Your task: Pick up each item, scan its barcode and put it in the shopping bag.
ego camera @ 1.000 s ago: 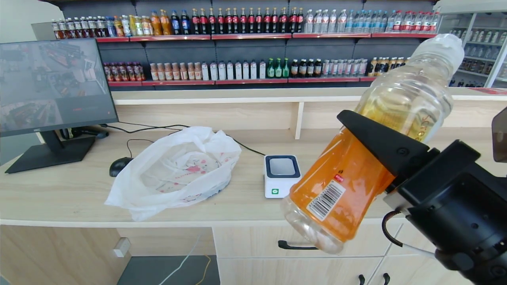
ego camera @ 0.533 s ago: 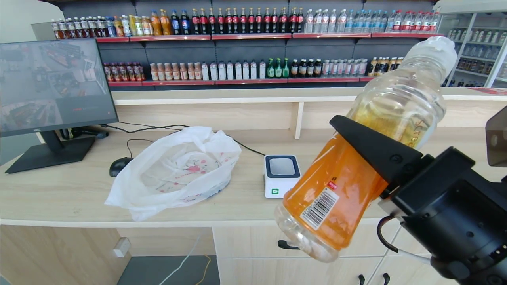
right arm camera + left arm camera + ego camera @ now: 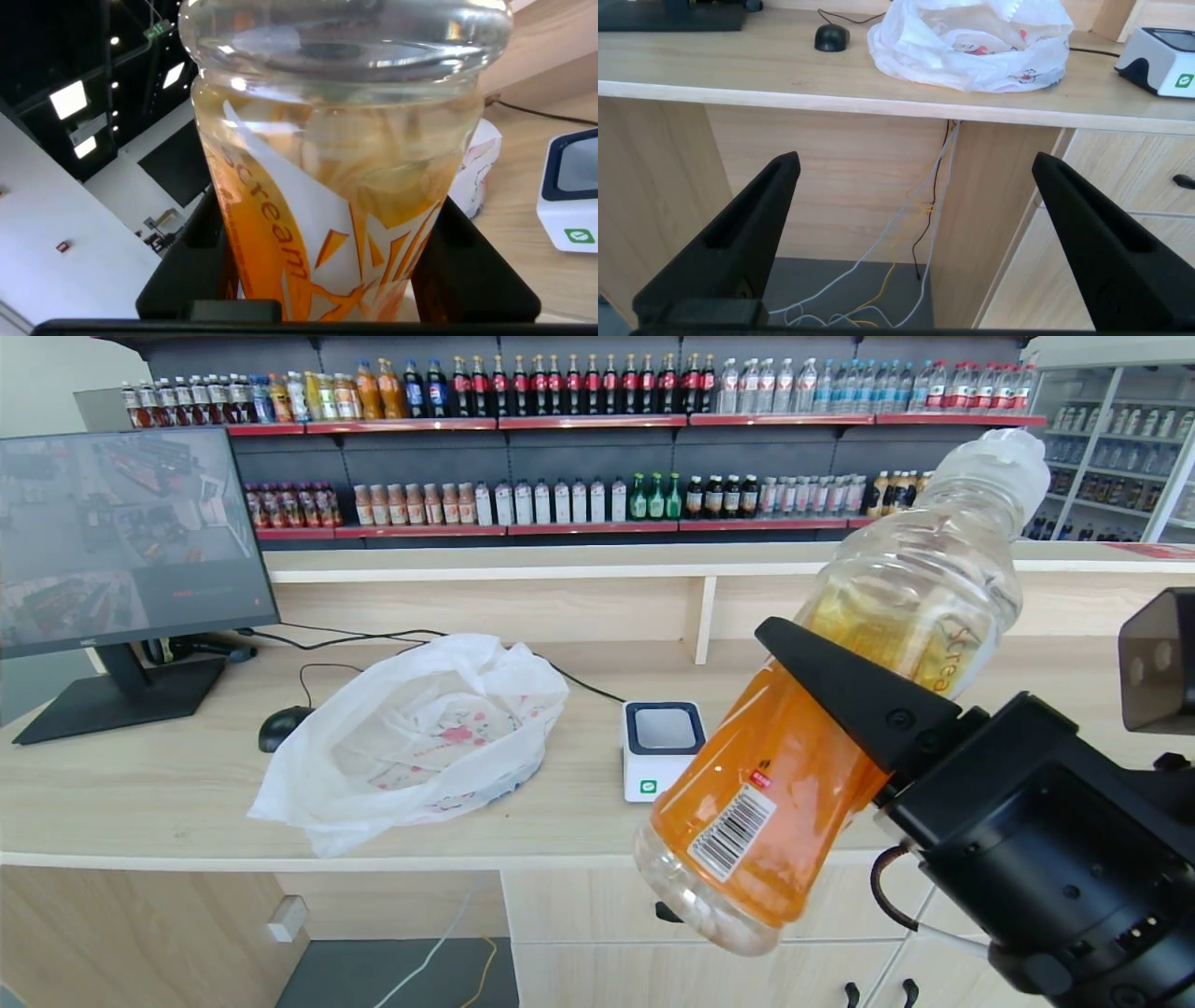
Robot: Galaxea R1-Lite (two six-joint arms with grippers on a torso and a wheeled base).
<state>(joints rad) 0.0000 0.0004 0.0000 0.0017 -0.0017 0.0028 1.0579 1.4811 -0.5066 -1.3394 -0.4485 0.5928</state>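
Note:
My right gripper (image 3: 864, 705) is shut on a clear bottle of orange drink (image 3: 803, 747), held tilted in the air with its base toward me and its cap up to the right. A barcode label (image 3: 731, 819) faces the head camera near the base. In the right wrist view the bottle (image 3: 341, 187) sits between the black fingers. The white scanner (image 3: 663, 747) stands on the counter just left of the bottle. A white shopping bag (image 3: 425, 737) lies open left of it. My left gripper (image 3: 915, 243) is open, low in front of the counter (image 3: 785, 79).
A monitor (image 3: 121, 541) stands at the counter's far left, with a black mouse (image 3: 280, 728) and cables beside the bag. Shelves of drink bottles (image 3: 579, 439) line the wall behind. Drawers with black handles (image 3: 667, 910) sit below the counter.
My right gripper has carried the bottle a little to the left and lower, closer to the scanner. The left arm and the bag are unchanged.

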